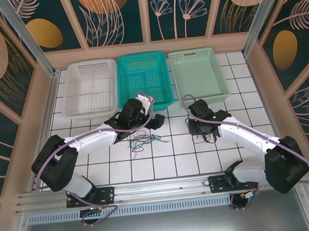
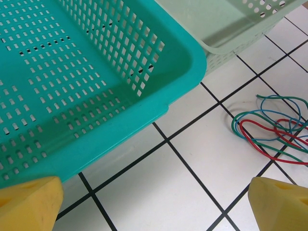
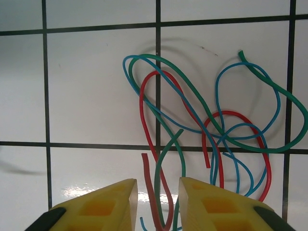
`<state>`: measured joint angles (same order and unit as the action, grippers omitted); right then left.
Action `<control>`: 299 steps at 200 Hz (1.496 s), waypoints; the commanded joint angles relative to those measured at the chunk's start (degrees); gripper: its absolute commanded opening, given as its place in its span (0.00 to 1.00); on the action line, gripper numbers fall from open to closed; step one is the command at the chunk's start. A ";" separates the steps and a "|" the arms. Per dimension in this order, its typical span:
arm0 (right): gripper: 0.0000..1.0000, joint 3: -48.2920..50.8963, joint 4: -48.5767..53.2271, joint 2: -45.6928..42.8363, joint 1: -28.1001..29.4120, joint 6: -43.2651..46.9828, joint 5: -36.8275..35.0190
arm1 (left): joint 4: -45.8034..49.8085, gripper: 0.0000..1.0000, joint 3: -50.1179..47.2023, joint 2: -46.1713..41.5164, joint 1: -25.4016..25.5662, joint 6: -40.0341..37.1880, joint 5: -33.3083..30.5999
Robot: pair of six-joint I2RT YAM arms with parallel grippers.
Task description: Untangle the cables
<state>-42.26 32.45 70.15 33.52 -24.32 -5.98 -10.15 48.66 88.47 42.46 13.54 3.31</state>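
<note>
Table (image 3: 96, 86): glossy white tile. Teal basket (image 2: 96, 72): smooth perforated plastic. Cables (image 3: 216, 137): smooth, slightly shiny plastic sheathing.

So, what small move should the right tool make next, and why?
Probably close the right tool fully. Its jaws stand only a little apart, and a red strand and a green strand of the cables run through that gap, so a pinch there would likely catch both.

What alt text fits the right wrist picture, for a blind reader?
A loose tangle of red, green and blue cables lies on a white tiled table. Yellow fingers of the right gripper flank some strands at the bottom.
</note>
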 commanded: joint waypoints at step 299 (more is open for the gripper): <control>0.00 -3.78 -5.25 -16.98 -11.54 6.47 34.73 | -13.61 0.75 4.44 9.08 8.73 -10.55 9.60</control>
<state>-45.01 28.84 54.68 22.28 -18.11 23.79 -20.01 52.34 96.71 50.92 1.39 12.53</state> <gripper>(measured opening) 0.048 0.756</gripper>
